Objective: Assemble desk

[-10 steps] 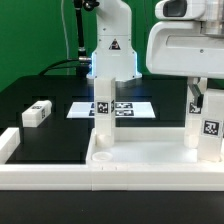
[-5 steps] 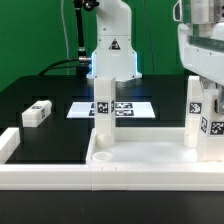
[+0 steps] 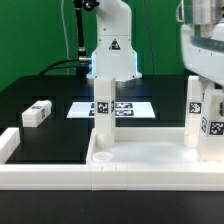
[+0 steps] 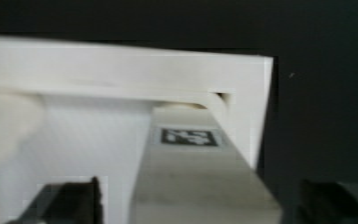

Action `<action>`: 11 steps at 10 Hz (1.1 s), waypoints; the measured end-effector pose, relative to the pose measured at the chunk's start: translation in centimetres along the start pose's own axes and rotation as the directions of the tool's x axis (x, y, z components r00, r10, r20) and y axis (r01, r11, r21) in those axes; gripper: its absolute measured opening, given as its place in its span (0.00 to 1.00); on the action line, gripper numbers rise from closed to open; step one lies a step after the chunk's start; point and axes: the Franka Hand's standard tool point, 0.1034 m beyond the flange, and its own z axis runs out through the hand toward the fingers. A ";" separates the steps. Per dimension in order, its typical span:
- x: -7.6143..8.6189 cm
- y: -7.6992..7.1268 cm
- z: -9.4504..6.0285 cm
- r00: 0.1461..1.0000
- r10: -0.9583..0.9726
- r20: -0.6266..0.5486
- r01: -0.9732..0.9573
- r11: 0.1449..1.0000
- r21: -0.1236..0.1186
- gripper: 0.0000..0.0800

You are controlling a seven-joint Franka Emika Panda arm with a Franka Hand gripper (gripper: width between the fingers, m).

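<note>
Between the fingers (image 4: 69, 200) of the gripper (image 4: 197, 188), in the wrist view, stands the straddled leg (image 4: 190, 150) of the desk, with one square tag facing the camera. The jaws are wide. A gap shows on either side of the leg, so neither finger touches it. Beyond the jaws lies the white tabletop panel (image 4: 87, 70), and the leg meets it right at one corner (whether it is seated there cannot be told).

In the exterior view the gripper hangs at the exterior view's right edge, above that end of the tabletop panel (image 3: 150, 152). Its fingers cannot be made out here. Directly beneath it two tagged legs stand upright, the rear right leg (image 3: 195, 108) and the near right leg (image 3: 212, 128) (which of them sits between the jaws I cannot tell). Well away from the jaws, toward the exterior view's left, the left upright leg (image 3: 102, 120) rises from the panel's far corner. Farther off still, the loose leg (image 3: 37, 113) lies flat on the black table (image 3: 45, 92), apart from the panel. The marker board (image 3: 128, 107) lies behind the panel, well clear of the jaws.
</note>
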 end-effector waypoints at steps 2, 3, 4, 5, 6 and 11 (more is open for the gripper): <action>0.4 0.1 0.2 0.968 -0.251 -0.005 0.251 0.968 0.006 0.80; 0.4 0.1 0.2 0.949 -0.314 -0.006 0.314 0.949 0.006 0.80; 0.5 0.1 0.2 0.938 -0.348 -0.006 0.348 0.938 0.005 0.80; 0.3 0.3 0.1 0.866 -0.500 -0.003 0.500 0.866 -0.027 0.81; -0.3 0.0 -0.3 0.735 -0.678 0.018 0.677 0.732 -0.080 0.81; 0.0 -0.4 -0.5 0.533 -0.843 0.074 0.846 0.527 -0.080 0.68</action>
